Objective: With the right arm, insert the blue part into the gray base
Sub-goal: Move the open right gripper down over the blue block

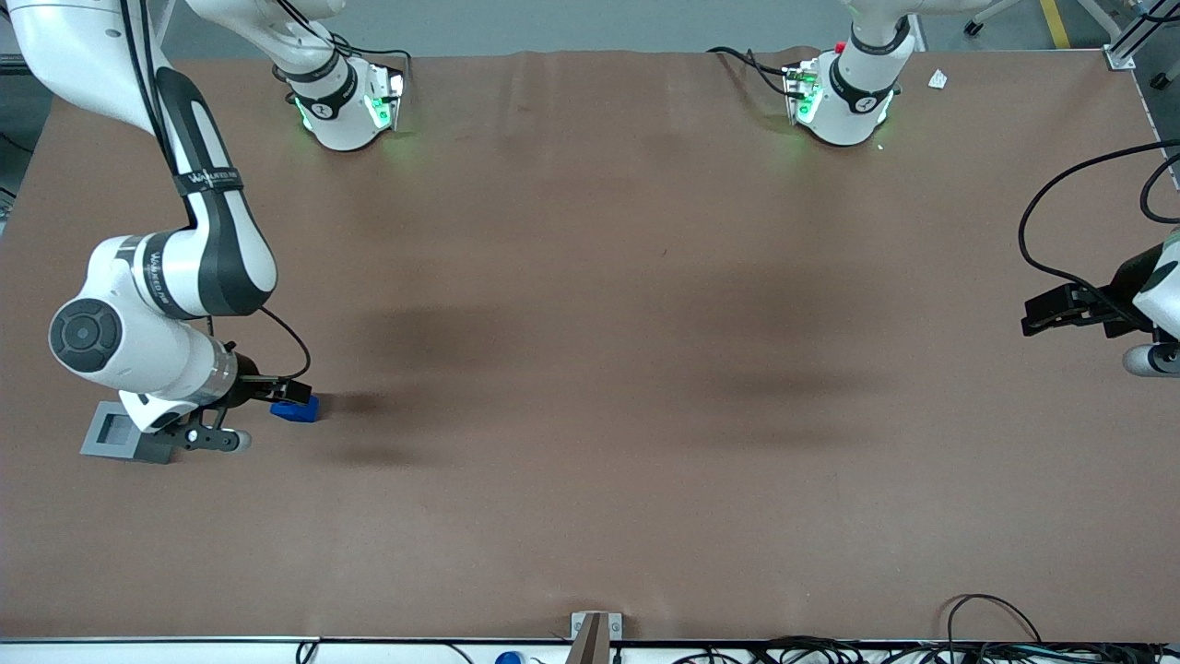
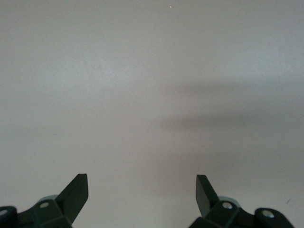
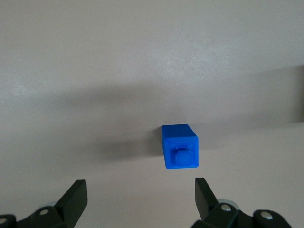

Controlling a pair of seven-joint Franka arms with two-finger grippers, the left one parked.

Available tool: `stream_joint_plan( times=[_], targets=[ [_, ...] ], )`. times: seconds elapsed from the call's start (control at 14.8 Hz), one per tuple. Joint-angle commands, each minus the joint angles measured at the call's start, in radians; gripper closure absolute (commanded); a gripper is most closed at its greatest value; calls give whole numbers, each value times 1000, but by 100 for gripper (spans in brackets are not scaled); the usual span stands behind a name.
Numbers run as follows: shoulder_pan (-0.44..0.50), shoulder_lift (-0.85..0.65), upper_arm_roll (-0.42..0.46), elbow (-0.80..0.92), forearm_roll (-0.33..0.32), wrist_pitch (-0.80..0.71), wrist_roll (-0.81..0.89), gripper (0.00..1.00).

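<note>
While the brown table [image 1: 590,369] carries little else, a small white scrap [image 1: 938,79] lies toward the parked arm's end, and black cables [image 1: 830,648] trail along the edge nearest the front camera beside a small metal bracket [image 1: 595,629]. The white jointed right arm [image 1: 157,277] with black joint bands reaches down at the working arm's end of the table, and its wrist covers one corner of the light-gray square plastic base [image 1: 118,432], whose square recess shows in its top face.

The arm's black two-finger gripper [image 1: 281,392] hangs well above the table and the small bright-blue plastic part [image 1: 297,409]. In the front view the gripper overlaps the blue block's edge, so contact cannot be judged there. The right wrist view shows the jaws spread wide, with the gripper [image 3: 140,197] holding nothing. The blue part [image 3: 180,147] rests on the table ahead of the fingertips [image 3: 76,195], apart from them and nearer one fingertip than the other, its raised step facing the wrist camera. The gray base sits close by.
</note>
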Motion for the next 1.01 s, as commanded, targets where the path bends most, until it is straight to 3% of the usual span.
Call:
stream_joint_plan(
  times=[0.0,0.54,0.74,0.95],
  targets=[
    [4,-1,-3,-24,-10,15,17,0],
    [-44,94,-6,-27,-36,109,14,0],
    [-33,106,-5,-34,-111,110,14,0],
    [-45,105,-3,-43,-118,110,-37,0]
  ],
)
